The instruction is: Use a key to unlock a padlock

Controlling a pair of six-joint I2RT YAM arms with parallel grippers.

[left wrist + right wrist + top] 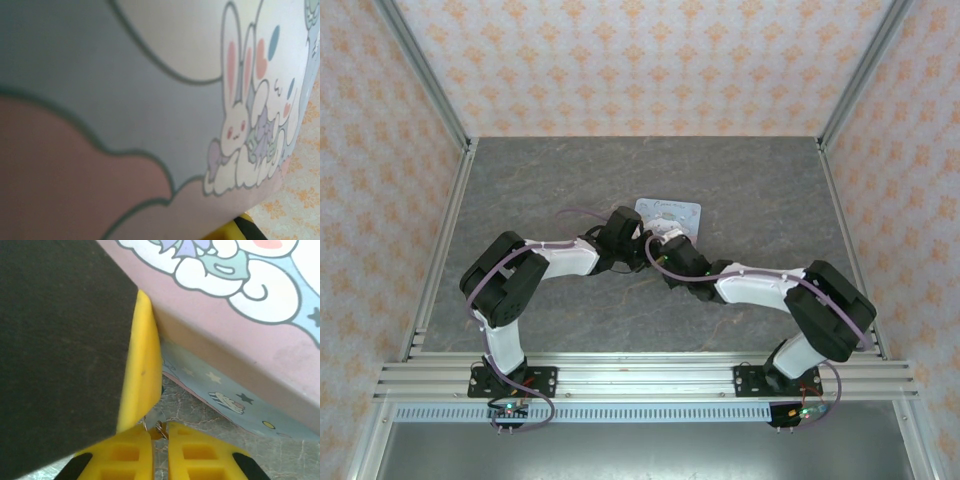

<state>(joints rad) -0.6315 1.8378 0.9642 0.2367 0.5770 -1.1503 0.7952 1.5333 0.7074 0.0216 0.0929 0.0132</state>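
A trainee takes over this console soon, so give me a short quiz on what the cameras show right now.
1. True or false: the tin box sits in the far left corner of the table.
2. In the right wrist view, what is pinched in the right claw? A) a small metal piece, seemingly the key B) a pencil C) a cloth
3. Which animal is drawn on the tin box lid in the left wrist view?
Key: 1 false, it lies near the middle of the table. 2 A. 3 a rabbit.
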